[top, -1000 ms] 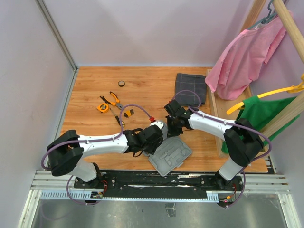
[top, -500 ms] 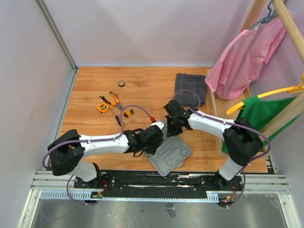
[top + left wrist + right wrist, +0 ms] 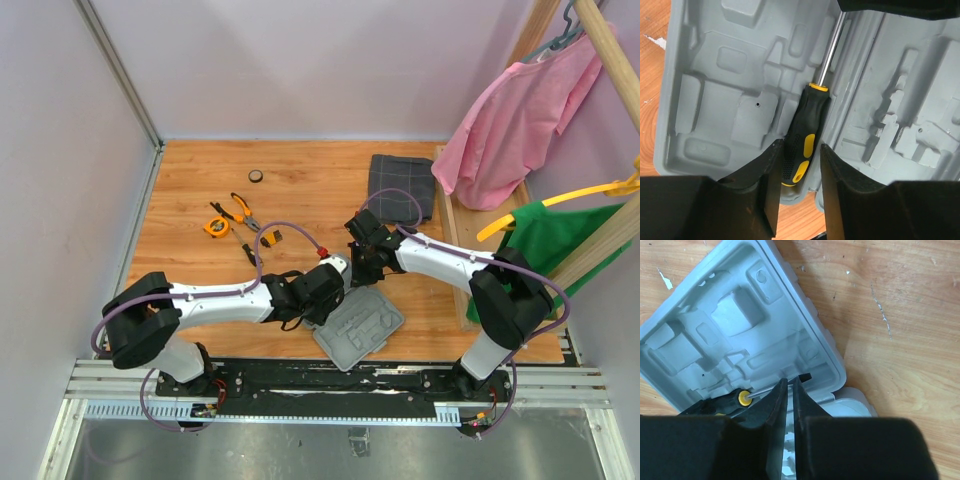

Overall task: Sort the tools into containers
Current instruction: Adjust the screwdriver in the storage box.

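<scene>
The grey tool case (image 3: 358, 328) lies open near the table's front edge. A screwdriver with a black-and-yellow handle (image 3: 801, 150) lies in a moulded groove by the case's hinge, its steel shaft (image 3: 829, 55) pointing away. My left gripper (image 3: 800, 145) is open, its fingers straddling the handle's butt end with a gap on one side. My right gripper (image 3: 790, 380) is shut, its tips over the shaft (image 3: 762, 391) near the black tip (image 3: 805, 376). Pliers (image 3: 240, 208), an orange tape measure (image 3: 216, 226) and small tools (image 3: 250, 252) lie on the table at the left.
A dark grey checked folded cloth (image 3: 401, 200) lies at the back right. A small round dark object (image 3: 256, 176) sits near the back wall. A wooden rack (image 3: 455, 235) with pink and green garments stands along the right edge.
Almost nothing has changed. The left arm has shifted very slightly; both grippers stay over the case.
</scene>
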Controlling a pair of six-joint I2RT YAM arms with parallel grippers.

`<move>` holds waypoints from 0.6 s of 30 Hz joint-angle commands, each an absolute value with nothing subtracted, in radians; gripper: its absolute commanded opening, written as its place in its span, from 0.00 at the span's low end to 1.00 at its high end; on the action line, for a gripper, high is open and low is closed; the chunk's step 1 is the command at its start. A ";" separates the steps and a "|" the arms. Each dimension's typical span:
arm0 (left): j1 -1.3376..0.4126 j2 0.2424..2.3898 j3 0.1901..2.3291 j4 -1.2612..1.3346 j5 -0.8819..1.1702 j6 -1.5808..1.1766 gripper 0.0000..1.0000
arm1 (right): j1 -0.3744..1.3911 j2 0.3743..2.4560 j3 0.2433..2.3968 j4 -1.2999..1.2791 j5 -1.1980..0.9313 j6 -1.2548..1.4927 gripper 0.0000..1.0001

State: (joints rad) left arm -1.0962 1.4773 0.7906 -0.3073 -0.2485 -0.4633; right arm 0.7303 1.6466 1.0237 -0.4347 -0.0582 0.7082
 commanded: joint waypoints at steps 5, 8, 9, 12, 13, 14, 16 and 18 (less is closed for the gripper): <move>-1.096 1.494 0.788 -0.282 -0.239 -0.458 0.30 | 0.746 1.609 1.050 -0.434 -0.034 0.718 0.10; -1.096 1.493 0.790 -0.288 -0.245 -0.459 0.27 | 0.747 1.603 1.051 -0.435 -0.037 0.717 0.10; -1.097 1.491 0.791 -0.288 -0.247 -0.459 0.26 | 0.747 1.601 1.050 -0.435 -0.037 0.716 0.10; -1.095 1.485 0.795 -0.290 -0.252 -0.456 0.24 | 0.746 1.605 1.055 -0.446 -0.031 0.713 0.10; -1.097 1.484 0.798 -0.293 -0.254 -0.456 0.24 | 0.746 1.608 1.056 -0.452 -0.026 0.715 0.10; -1.096 1.485 0.800 -0.294 -0.255 -0.455 0.23 | 0.747 1.611 1.056 -0.456 -0.024 0.716 0.10; -1.096 1.489 0.805 -0.295 -0.253 -0.454 0.23 | 0.747 1.619 1.052 -0.457 -0.020 0.720 0.10; -1.096 1.493 0.806 -0.295 -0.251 -0.453 0.23 | 0.747 1.626 1.054 -0.455 -0.020 0.721 0.10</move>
